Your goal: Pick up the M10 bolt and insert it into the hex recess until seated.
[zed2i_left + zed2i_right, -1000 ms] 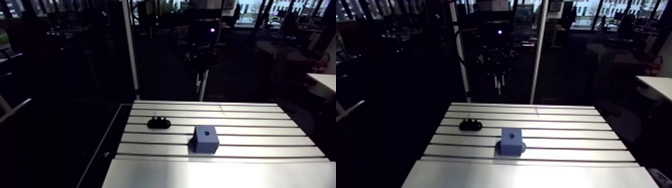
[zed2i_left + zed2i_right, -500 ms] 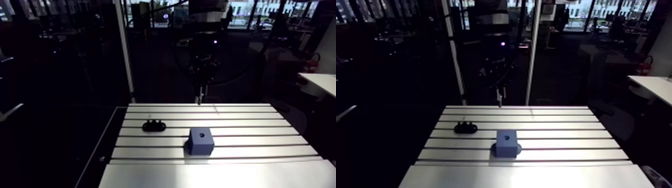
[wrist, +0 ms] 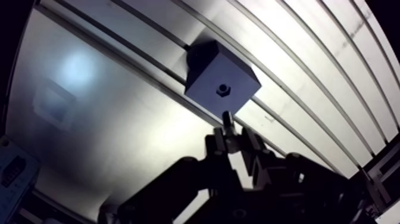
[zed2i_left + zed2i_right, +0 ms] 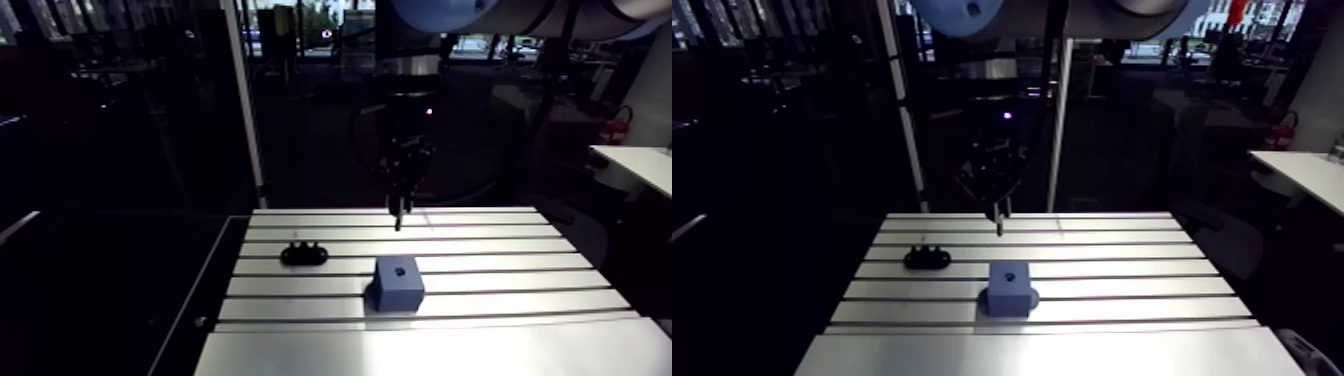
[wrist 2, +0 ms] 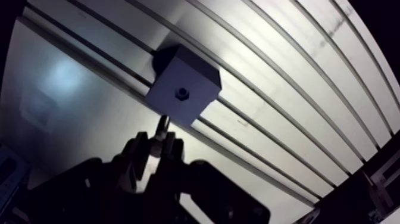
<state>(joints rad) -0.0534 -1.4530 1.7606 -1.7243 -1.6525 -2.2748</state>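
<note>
Above the table (image 3: pixel 119 125), just short of the block (image 3: pixel 221 80), the pincer (image 3: pixel 231 138) clamps the bolt (image 3: pixel 227 119).

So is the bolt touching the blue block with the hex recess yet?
Apart. The arm view shows it: the bolt in the gripper hangs further back, with bare table showing between its tip and the blue block.

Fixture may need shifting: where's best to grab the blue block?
Across two opposite flat side walls of the blue block, coming straight down from above. It sits upright, sides bare, hex recess on top. The jaws hold the bolt.
</note>
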